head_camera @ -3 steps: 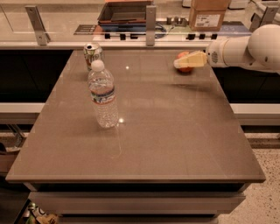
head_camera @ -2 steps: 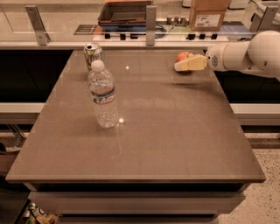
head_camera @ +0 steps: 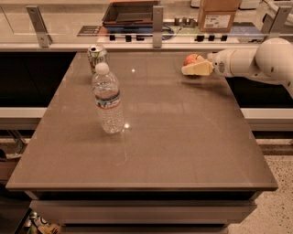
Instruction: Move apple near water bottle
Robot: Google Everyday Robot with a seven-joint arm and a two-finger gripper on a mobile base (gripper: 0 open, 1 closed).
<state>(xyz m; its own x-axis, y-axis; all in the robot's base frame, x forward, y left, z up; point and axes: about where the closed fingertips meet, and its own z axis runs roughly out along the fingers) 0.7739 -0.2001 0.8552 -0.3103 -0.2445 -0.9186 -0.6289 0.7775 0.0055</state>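
The red-orange apple (head_camera: 192, 58) sits at the far right of the brown table (head_camera: 183, 137), near its back edge. My gripper (head_camera: 194, 66) reaches in from the right on a white arm (head_camera: 256, 61) and is right at the apple, its cream tip covering the apple's lower front. The water bottle (head_camera: 108, 99), clear with a white cap and a white, blue and red label, stands upright left of the table's middle, well apart from the apple.
A metal soda can (head_camera: 96, 56) stands just behind the bottle at the back left. Beyond the table's back edge are a rail with metal posts (head_camera: 157, 20), a dark tray (head_camera: 130, 13) and a cardboard box (head_camera: 217, 13).
The arm has crept slightly left toward the apple. More of the apple's red top shows above the gripper. The bottle and can have not moved.
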